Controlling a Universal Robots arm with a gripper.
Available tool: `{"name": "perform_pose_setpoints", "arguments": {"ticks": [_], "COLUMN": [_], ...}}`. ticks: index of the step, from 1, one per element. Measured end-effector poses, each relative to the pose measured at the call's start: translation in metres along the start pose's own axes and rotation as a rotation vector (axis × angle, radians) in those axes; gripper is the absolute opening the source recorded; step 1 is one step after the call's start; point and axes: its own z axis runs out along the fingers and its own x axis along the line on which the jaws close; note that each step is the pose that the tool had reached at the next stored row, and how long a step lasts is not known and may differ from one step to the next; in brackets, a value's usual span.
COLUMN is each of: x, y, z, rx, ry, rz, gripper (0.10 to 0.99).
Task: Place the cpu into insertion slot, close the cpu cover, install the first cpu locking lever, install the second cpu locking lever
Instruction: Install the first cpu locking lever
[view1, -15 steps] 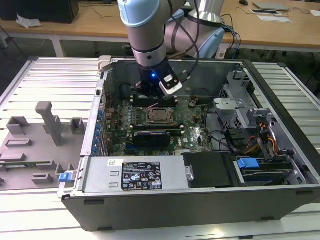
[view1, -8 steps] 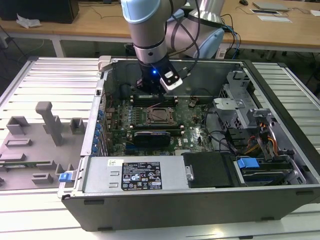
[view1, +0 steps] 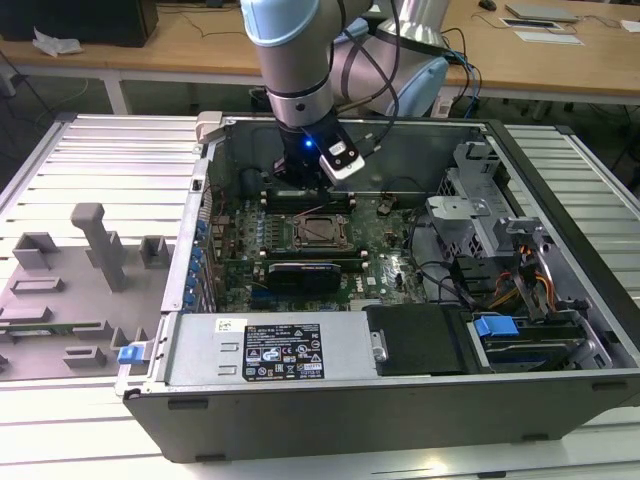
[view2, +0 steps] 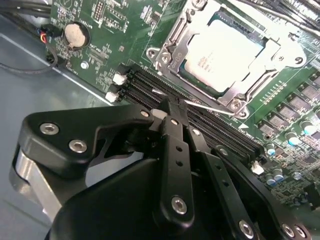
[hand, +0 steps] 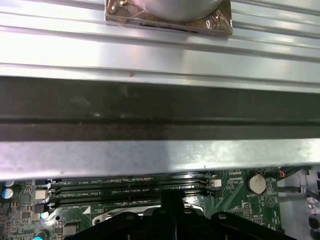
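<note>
Second wrist view: closed jaws, black memory slots between them and the cpu.

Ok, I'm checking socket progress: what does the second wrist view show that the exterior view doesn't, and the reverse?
Second wrist view: the cpu, silvery, under the lowered cpu cover, and a coin cell. Exterior view: the whole computer case, its power supply, the grey fixtures at the exterior view's left. Both: the insertion slot, the green motherboard, the end effector over the memory slots.
</note>
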Motion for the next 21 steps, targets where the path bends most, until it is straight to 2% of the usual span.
{"name": "perform_pose_setpoints", "arguments": {"ticks": [5,9,14,21], "x": [0.0011,0.0017,0.0023,0.0030], "y": [-0.0006,0.0025,0.0026,0.0071], "z": [0.0045,0.0068,0.0090,0.0120], "rx": [0.017,0.020,0.032,0.042], "ry": [-0.0103,-0.0125,-0.0190,-0.0259], "rz": [0.061,0.074,0.114,0.156], "gripper": [0.106,0.106,0.106,0.106]}}
